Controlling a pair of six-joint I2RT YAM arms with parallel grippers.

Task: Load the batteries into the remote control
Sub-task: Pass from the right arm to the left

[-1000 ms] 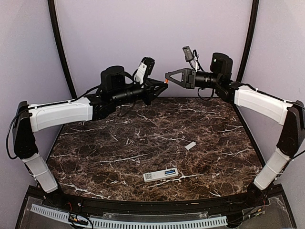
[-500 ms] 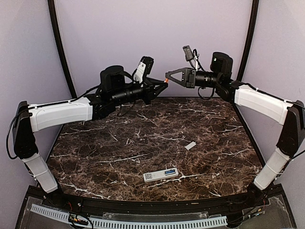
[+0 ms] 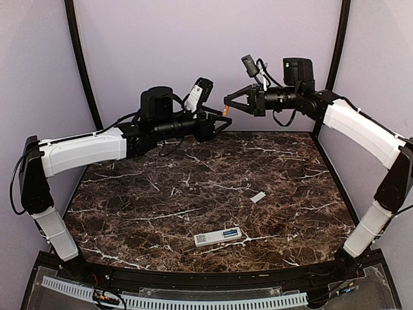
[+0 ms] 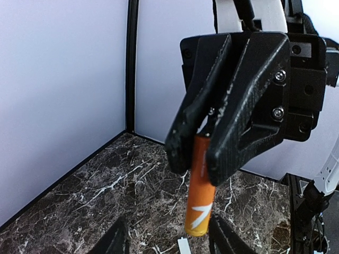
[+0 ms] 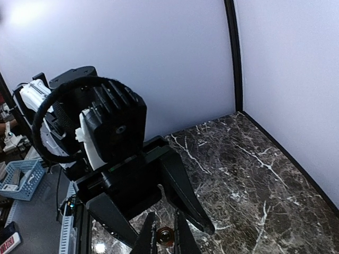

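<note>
One slim orange cylindrical battery, pinched by right gripper, upper centre. Left gripper beside it, fingers spread apart. Lower centre on dark marble table: one white bar-shaped remote control, one pale-grey flat cover.

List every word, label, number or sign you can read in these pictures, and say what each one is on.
No text can be read in any view.
orange battery: a white arrow-like mark near its lower end, no letters or numbers visible.
remote control: a square code sticker and a blue battery in its open compartment, both too small to read.
pale cover piece: no marking visible.
</note>
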